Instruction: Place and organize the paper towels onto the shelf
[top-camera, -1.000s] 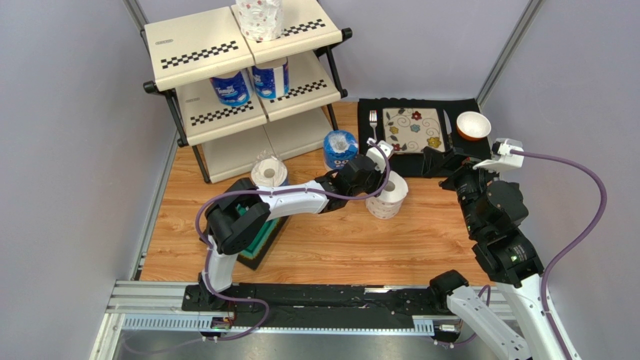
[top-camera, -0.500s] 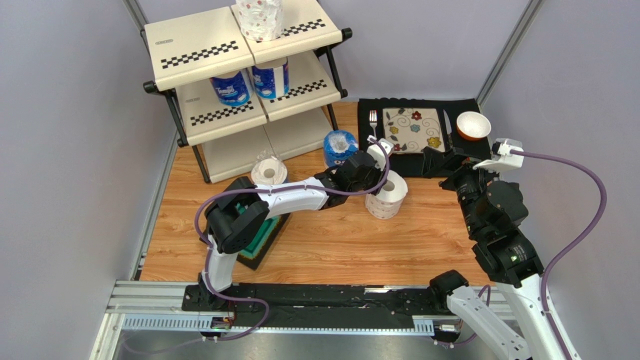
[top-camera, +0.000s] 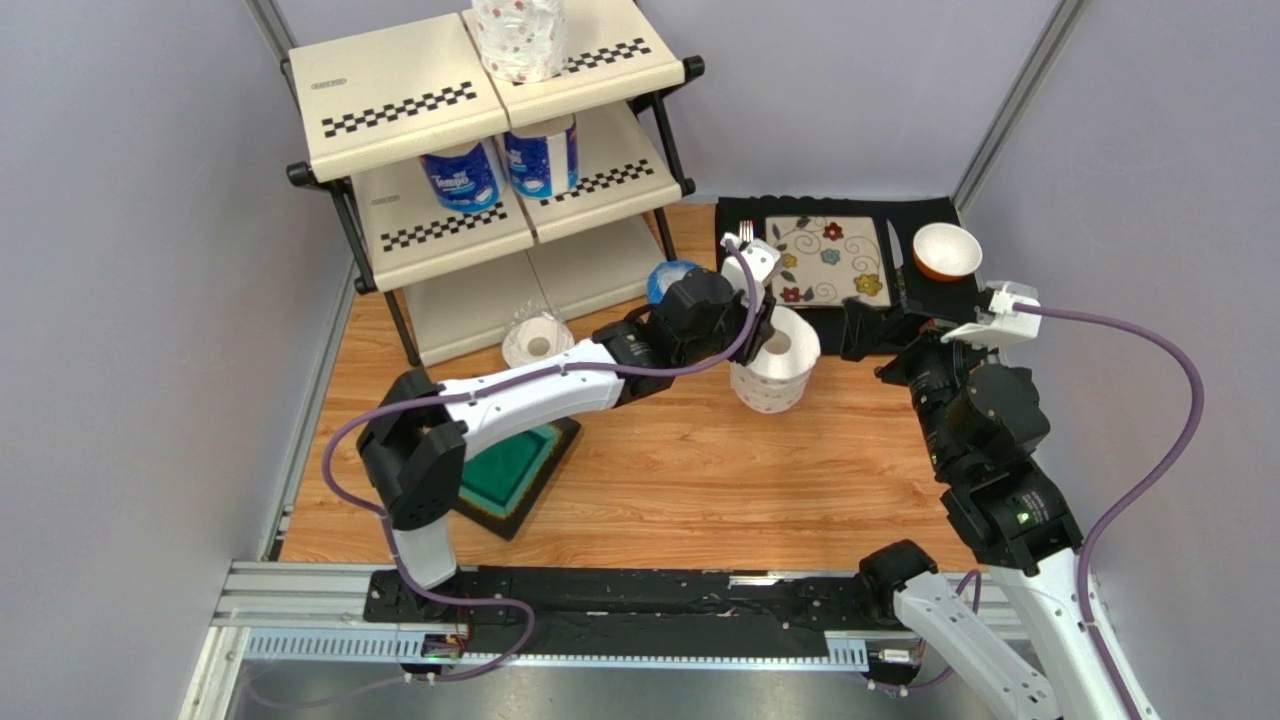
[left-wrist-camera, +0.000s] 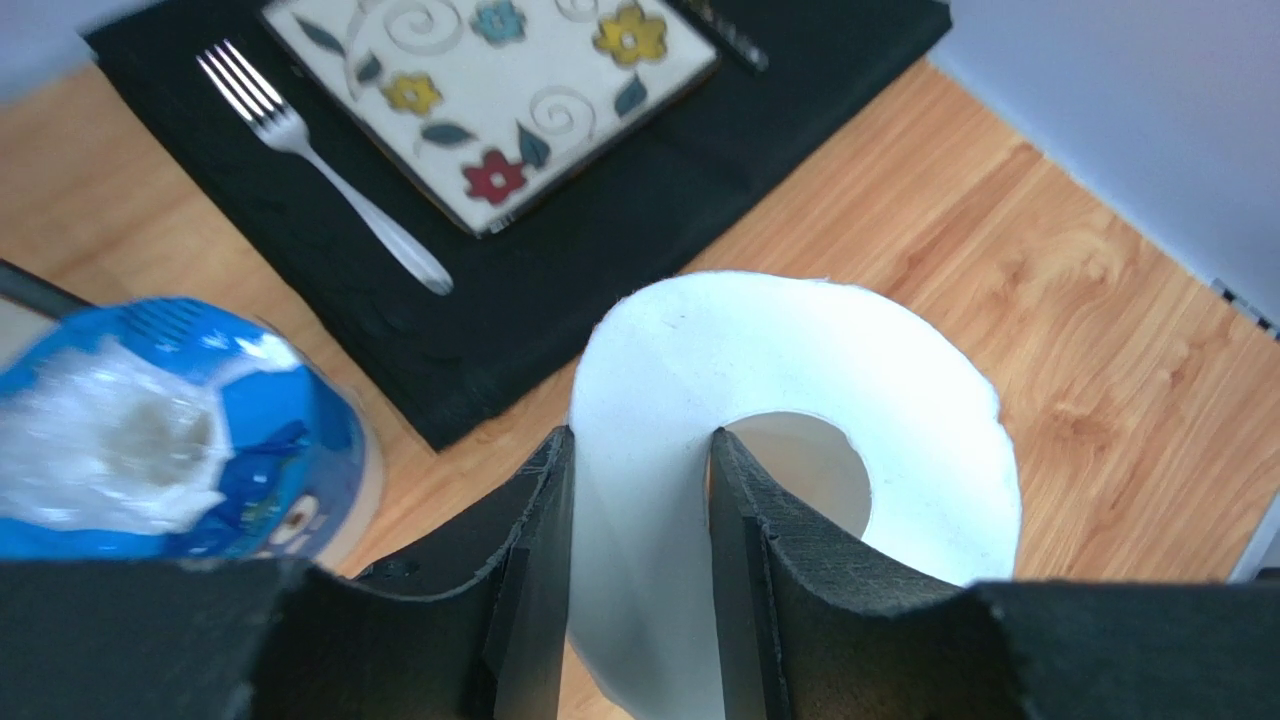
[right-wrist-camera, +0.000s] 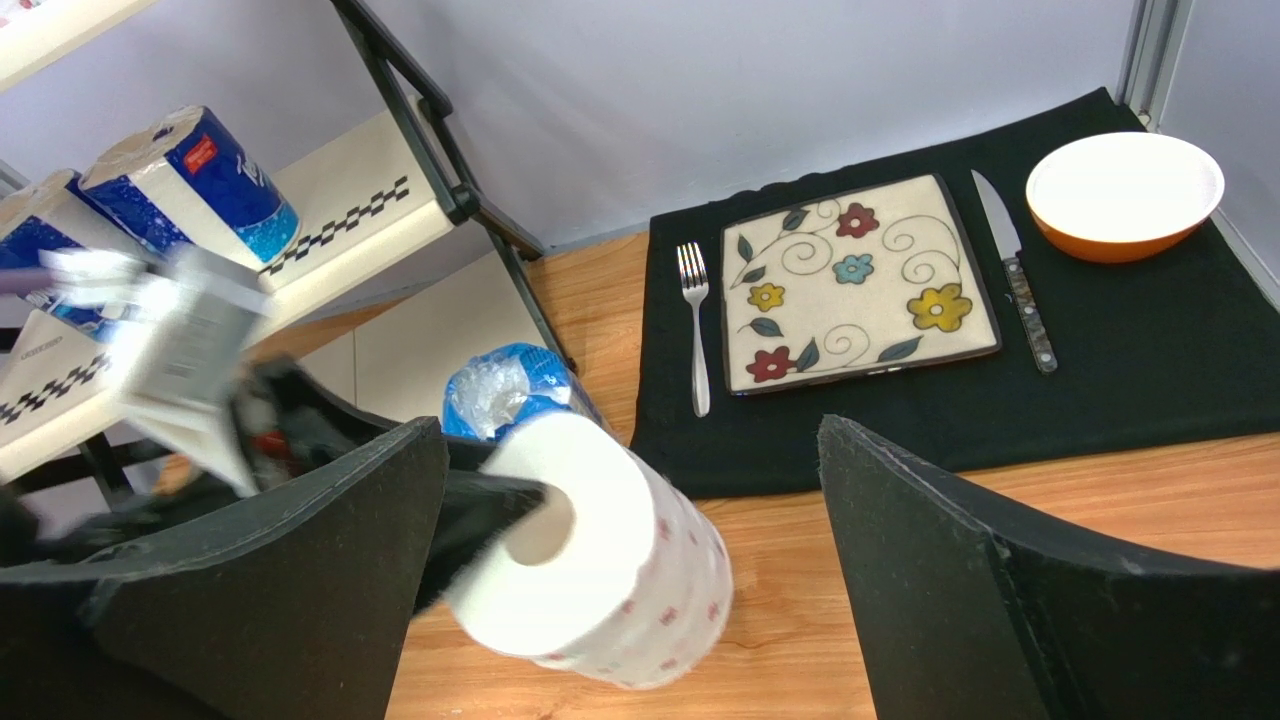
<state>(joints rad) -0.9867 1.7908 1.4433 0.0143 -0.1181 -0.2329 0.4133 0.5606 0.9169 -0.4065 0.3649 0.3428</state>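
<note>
A white paper roll (top-camera: 777, 360) with a faint red-dotted pattern sits tilted in the middle of the top view, its hollow core turned up and to the left. The left hand (left-wrist-camera: 639, 450) is clamped on the roll's wall, one finger (left-wrist-camera: 744, 585) inside the core and the other outside. The roll's base is clear of the desk (top-camera: 676, 480).

Just behind it, a blue-wrapped roll (left-wrist-camera: 150, 420) stands on the wood, mostly hidden by the left arm in the top view. Another roll in clear wrap (top-camera: 537, 338) stands by the foot of the shelf (top-camera: 398, 90), which fills the upper left of the frame. Two blue-printed rolls (top-camera: 461, 176) lie side by side on its middle tier, and a patterned roll (top-camera: 519, 38) stands on the top tier.

The right hand (right-wrist-camera: 631, 435) hangs at centre right with its jaws spread wide, holding nothing, facing the gripped roll. Beyond it a black placemat (right-wrist-camera: 1172, 345) carries a floral plate (top-camera: 824, 258), a fork (right-wrist-camera: 694, 323), a knife (right-wrist-camera: 1014, 270) and an orange bowl (top-camera: 947, 251).
</note>
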